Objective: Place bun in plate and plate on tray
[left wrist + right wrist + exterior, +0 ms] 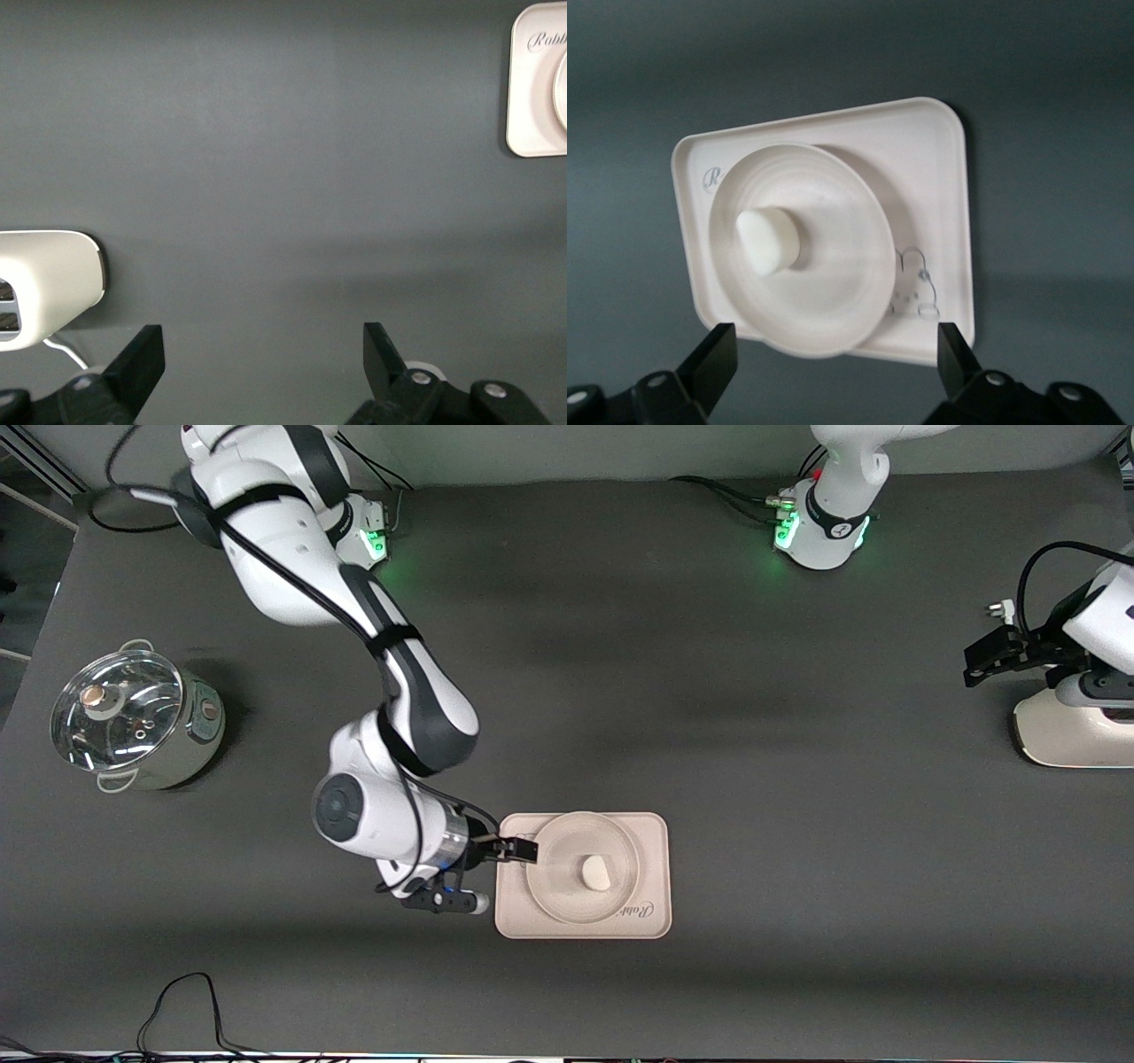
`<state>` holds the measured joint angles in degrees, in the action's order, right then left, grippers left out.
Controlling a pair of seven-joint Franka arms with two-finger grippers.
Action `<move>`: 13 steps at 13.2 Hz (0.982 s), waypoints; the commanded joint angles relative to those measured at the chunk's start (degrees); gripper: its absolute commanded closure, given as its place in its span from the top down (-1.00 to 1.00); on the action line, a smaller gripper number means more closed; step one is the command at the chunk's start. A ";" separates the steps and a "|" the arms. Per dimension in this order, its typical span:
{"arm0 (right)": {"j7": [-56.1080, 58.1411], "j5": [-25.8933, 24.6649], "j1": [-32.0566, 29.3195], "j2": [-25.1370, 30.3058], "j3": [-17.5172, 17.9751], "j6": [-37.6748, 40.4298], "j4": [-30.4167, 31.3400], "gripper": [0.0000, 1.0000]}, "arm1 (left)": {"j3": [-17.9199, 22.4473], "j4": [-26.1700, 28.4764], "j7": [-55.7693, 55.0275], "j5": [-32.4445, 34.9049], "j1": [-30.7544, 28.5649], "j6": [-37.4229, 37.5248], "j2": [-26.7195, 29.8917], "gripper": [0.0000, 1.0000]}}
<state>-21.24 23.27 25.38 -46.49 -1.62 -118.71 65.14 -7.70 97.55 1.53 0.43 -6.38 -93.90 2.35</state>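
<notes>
The cream-pink tray (651,833) (939,168) lies on the dark table, nearer the front camera. The round plate (558,886) (833,292) rests on it, and the white bun (596,872) (766,241) sits in the plate. My right gripper (521,851) (835,359) is open, well above the tray's edge toward the right arm's end. Its fingertips stand high above the plate and hold nothing. My left gripper (982,662) (263,359) waits open and empty over the table at the left arm's end. A corner of the tray (532,97) shows in the left wrist view.
A steel pot with a glass lid (133,717) stands at the right arm's end of the table. A white appliance (1072,731) (44,283) sits under the left arm's wrist. Black cables (177,1001) trail along the table's front edge.
</notes>
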 commanded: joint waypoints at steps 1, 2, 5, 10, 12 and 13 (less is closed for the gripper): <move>-1.09 -1.81 -2.08 16.65 -0.14 5.57 15.25 1.00 | 1.11 -2.27 0.32 1.07 1.55 1.70 -1.29 1.00; -1.17 -5.56 -3.04 21.04 -0.14 8.04 18.16 1.00 | 1.63 -2.45 0.40 1.24 2.59 1.70 -1.29 1.00; -0.57 -15.15 -6.55 34.32 -0.05 15.59 25.02 1.00 | 1.64 -3.07 0.23 1.16 2.69 2.49 -0.68 1.00; 9.35 -20.62 -14.46 44.45 -1.27 28.27 26.27 1.00 | 1.55 -2.89 -0.92 1.24 2.87 2.23 -0.94 1.00; 14.27 -23.16 -14.48 45.69 -3.81 29.33 26.10 1.00 | 1.63 -2.89 -0.22 1.24 2.96 3.02 -1.03 1.00; 16.82 -23.44 -14.48 46.22 -5.83 29.33 26.18 1.00 | 1.63 -3.06 -0.47 1.16 3.30 3.11 -0.94 1.00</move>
<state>-8.73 1.83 10.65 -1.93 -5.27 -89.48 89.74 -6.99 95.40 1.39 0.90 -4.71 -92.12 1.48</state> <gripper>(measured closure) 0.000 0.000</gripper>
